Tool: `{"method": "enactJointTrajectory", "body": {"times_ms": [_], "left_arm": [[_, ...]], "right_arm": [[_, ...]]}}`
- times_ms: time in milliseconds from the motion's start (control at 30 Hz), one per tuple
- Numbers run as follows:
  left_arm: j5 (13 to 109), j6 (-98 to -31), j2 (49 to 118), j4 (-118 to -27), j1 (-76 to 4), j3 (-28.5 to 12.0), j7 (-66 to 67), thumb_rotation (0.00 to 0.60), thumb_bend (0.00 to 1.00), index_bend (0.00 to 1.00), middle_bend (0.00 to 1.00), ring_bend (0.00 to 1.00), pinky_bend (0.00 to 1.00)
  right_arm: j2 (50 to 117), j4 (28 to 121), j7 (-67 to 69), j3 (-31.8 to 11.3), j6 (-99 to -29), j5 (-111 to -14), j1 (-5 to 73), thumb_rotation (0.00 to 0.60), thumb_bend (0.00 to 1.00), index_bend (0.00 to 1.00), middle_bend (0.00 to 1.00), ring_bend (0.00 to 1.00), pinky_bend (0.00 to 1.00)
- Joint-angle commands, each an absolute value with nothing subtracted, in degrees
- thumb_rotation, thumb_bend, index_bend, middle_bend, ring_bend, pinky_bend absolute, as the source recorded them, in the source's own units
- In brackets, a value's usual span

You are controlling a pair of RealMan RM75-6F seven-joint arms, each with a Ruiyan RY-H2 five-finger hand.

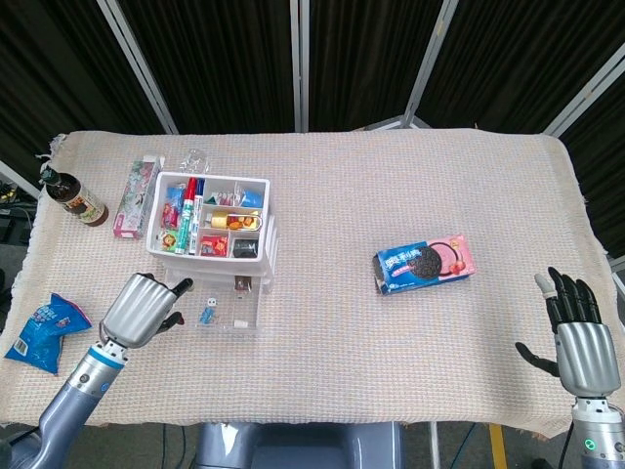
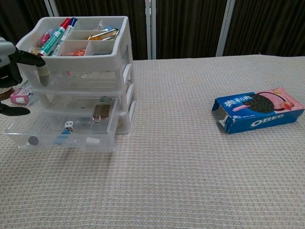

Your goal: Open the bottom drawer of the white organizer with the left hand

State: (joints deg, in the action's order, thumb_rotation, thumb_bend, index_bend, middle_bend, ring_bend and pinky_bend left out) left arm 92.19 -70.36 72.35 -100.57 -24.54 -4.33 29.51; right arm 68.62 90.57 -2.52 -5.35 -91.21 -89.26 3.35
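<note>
Now the white organizer (image 1: pixel 210 219), a boxy plastic unit with a compartmented top tray and clear drawers below, stands toward ten o'clock on the worktop (image 1: pixel 322 362), which is covered in a coarse woven beige cloth. Its bottom drawer (image 2: pixel 62 136), transparent and rectangular, is pulled out toward six o'clock, with a small white die (image 2: pixel 70 126), a dark round piece and other small bits lying loose on its floor. The left hand (image 1: pixel 144 308), silver-backed with dark fingers, sits at the drawer's front left corner; in the chest view its fingers (image 2: pixel 31 61) are spread apart beside the organizer's left wall, one pale-tipped finger lying against the upper tiers, and it grasps nothing. The right hand (image 1: pixel 576 337) rests at about four o'clock near the worktop's edge, fingers extended and apart, empty. A flat blue-and-pink cardboard biscuit box (image 1: pixel 424 262) lies at three o'clock, well apart from the organizer. A dark glass bottle (image 1: pixel 70 195) stands at nine o'clock beside a slim pink box (image 1: pixel 136 195), and a crinkled blue foil packet (image 1: pixel 44 330) lies at eight o'clock.
</note>
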Motion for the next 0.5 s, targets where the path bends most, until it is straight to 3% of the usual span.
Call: {"method": "enactJointTrajectory", "body": {"times_ms": [33,300,500], "left_arm": [[89.9,-64.8,71.8,-100.3,-27.4,-4.8,33.0,0.6,0.17,0.44,1.0,0.94,0.81],[86.7,-59.2,73.2,-100.2,-30.7,-4.8,41.3,0.6,0.17,0.5,1.0,0.94,0.81],[84.5,-57.8,75.0,-99.5,-32.1,-4.7,45.4,0.6,0.17,0.49,1.0,0.94,0.81]], "right_arm": [[68.6,90.6,-2.5,-5.4,-91.2,-89.2,3.4,0.6,0.02,0.0,0.0,0.0,0.0],[68.4,90.7,-2.0,-5.5,-91.0,-88.9,3.4,0.6,0.02,0.0,0.0,0.0,0.0],[68.2,90.8,-1.6,-5.5,-91.1,-88.9,3.3,0.6,0.02,0.0,0.0,0.0,0.0]]}}
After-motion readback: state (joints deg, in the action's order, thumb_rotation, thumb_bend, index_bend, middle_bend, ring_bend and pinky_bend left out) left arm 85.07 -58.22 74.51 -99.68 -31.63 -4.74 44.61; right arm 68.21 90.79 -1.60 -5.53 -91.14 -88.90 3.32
